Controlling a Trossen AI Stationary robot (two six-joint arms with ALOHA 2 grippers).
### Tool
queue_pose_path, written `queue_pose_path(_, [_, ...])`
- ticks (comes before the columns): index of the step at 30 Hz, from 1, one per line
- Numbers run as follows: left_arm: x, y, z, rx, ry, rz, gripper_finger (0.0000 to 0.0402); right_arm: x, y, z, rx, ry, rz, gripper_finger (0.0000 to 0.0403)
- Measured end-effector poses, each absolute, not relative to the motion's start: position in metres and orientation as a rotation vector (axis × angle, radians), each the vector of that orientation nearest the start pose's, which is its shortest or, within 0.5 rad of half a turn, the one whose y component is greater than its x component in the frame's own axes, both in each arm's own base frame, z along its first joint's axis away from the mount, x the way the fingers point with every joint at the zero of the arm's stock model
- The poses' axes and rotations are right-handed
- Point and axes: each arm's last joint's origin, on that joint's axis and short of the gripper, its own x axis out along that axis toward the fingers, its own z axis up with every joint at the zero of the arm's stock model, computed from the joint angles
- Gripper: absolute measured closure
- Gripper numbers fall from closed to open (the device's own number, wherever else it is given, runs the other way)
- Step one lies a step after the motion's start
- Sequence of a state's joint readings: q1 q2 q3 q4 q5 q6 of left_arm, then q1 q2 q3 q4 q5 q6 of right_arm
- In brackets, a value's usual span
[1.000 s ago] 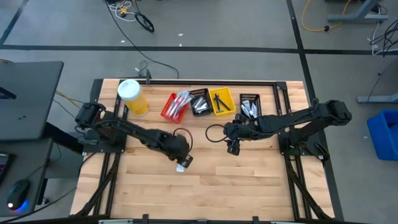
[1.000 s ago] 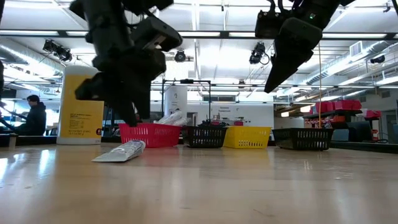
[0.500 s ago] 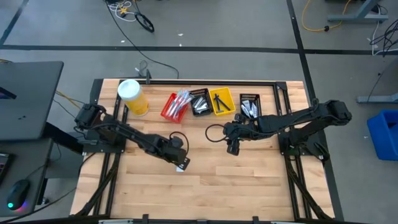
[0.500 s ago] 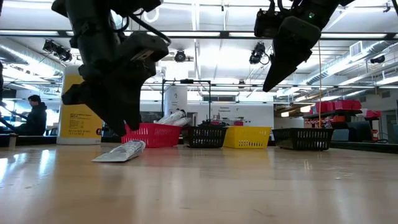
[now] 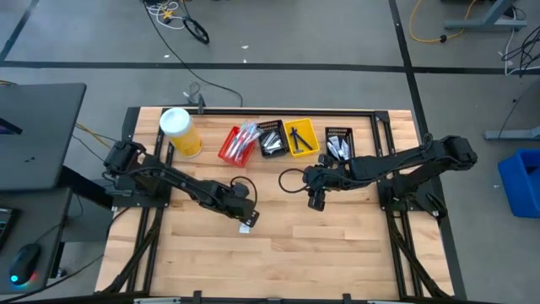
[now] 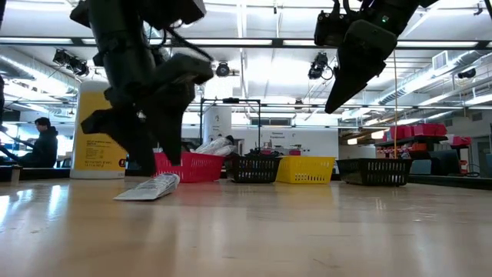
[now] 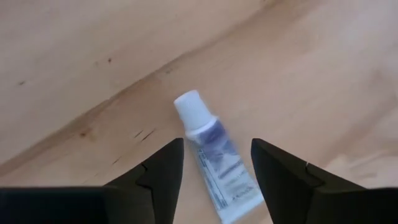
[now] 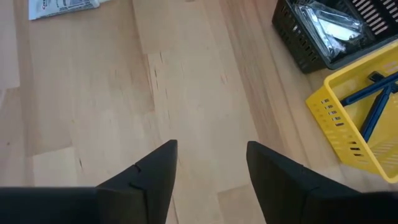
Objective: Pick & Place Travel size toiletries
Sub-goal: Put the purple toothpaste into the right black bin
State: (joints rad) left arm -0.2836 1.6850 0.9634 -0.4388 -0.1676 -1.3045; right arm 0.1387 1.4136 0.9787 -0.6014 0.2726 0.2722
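A small white-and-blue tube lies flat on the wooden table, its white cap pointing away from my left wrist. My left gripper hangs open just above the tube, one finger on either side and both clear of it. The high view shows the tube at that gripper's near side. In the low view the tube lies under the gripper. My right gripper hangs open and holds nothing, high above the table's middle.
Along the far edge stand a red bin with toothbrushes, a black bin with packets, a yellow bin with blue razors and another black bin. A yellow white-lidded canister stands at the far left. The near half of the table is bare wood.
My left gripper has sunk a little toward the tube and opened wider, so its fingers now stand apart on either side of it. The tube has stayed where it lay.
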Motion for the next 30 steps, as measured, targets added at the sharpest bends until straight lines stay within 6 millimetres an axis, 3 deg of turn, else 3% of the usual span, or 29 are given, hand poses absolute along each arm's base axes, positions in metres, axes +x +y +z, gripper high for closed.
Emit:
queue_pose_path(13, [0.308, -0.083, 0.143, -0.868, 1.018, 0.645, 0.0205, 0.273, 0.030, 0.233, 0.026, 0.985, -0.255, 0.0205])
queue_pose_path(21, [0.305, -0.087, 0.138, -0.754, 1.117, 0.540, 0.0247, 0.274, 0.030, 0.233, 0.027, 0.980, -0.255, 0.0207])
queue_pose_path(30, [0.304, -0.087, 0.138, -0.727, 1.111, 0.555, 0.0283, 0.274, 0.030, 0.233, 0.029, 0.974, -0.253, 0.0206])
